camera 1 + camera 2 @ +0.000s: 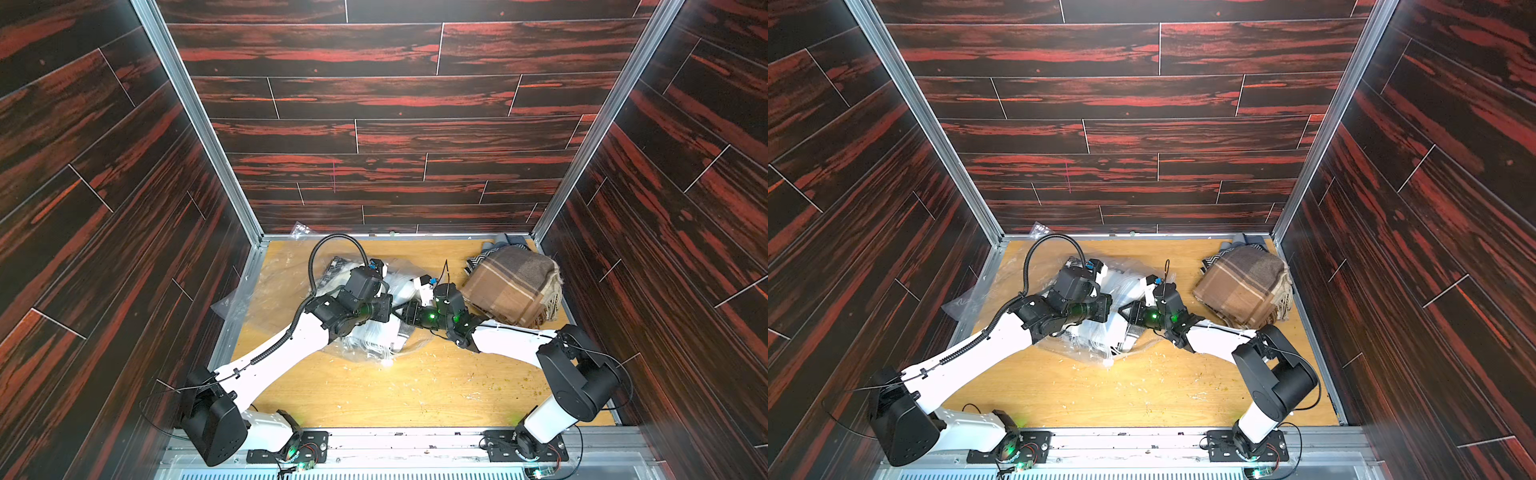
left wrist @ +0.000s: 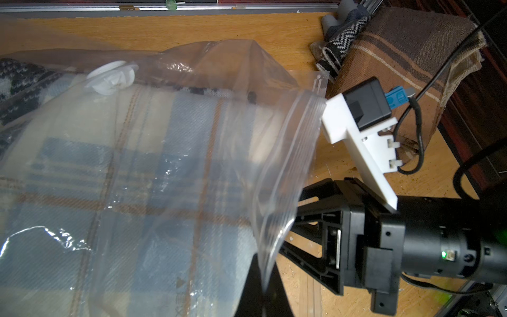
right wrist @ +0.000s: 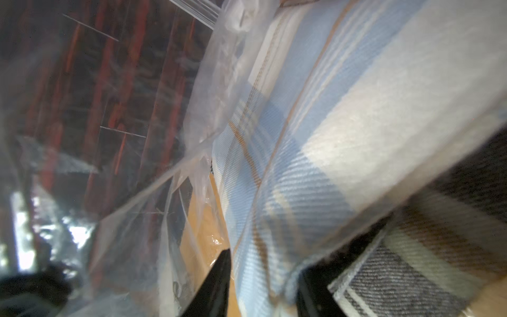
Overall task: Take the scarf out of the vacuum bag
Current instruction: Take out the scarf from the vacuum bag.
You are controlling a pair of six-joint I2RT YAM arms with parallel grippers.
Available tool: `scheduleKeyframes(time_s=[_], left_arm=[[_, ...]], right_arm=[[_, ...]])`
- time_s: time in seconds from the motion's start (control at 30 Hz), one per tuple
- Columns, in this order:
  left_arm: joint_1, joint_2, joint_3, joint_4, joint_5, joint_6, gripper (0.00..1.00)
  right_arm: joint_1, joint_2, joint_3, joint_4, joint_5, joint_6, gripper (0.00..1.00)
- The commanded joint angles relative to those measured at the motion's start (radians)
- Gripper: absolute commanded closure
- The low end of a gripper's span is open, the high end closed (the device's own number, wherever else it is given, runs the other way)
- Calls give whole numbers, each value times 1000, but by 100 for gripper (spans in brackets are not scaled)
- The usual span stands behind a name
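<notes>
Showing blue-plaid scarf (image 2: 123,178) inside vacuum bag (image 2: 233,63), mid-counter (image 1: 374,395), between both arms.
Clamping bag's zip edge in closed left pincer (image 2: 264,285); sitting at bag mouth with right pincer (image 3: 264,263) parted, fingers either side of a scarf fold, squeeze not discernible. Noting brown plaid fabric (image 1: 511,286) folded at far right corner.

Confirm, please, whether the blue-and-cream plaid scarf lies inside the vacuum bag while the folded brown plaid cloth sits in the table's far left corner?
Not quite: the brown plaid cloth sits in the far right corner, as both top views show. The blue-and-cream scarf is inside the vacuum bag.
</notes>
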Motion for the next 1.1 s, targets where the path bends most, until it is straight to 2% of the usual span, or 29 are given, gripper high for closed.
scheduleKeyframes(time_s=[0.0,0.27,0.37,0.4,0.43,0.5,0.57,0.6,0.87,1.07], left_arm=[[-4,-34,-3,-8,-11,11,100],[-5,-49,-5,-12,-11,14,100],[-4,-50,-8,-12,-10,13,100],[-4,-52,-9,-12,-12,13,100],[-4,-51,-10,-12,-15,12,100],[-4,-52,-9,-11,-18,12,100],[-5,-46,-8,-11,-18,9,100],[-4,-43,-7,-11,-20,9,100],[-3,24,44,-1,-57,5,100],[1,81,83,79,-128,2,100]], right_arm=[[8,40,-14,59,-8,19,55],[9,116,28,116,-9,35,46],[8,135,45,128,-11,44,46],[9,138,47,131,-13,47,49],[8,141,50,136,-14,50,58],[8,137,45,145,-15,57,84],[9,126,38,144,-13,56,97],[8,119,34,144,-11,56,100],[8,68,32,108,-2,42,100],[3,68,113,-22,-2,2,100]])
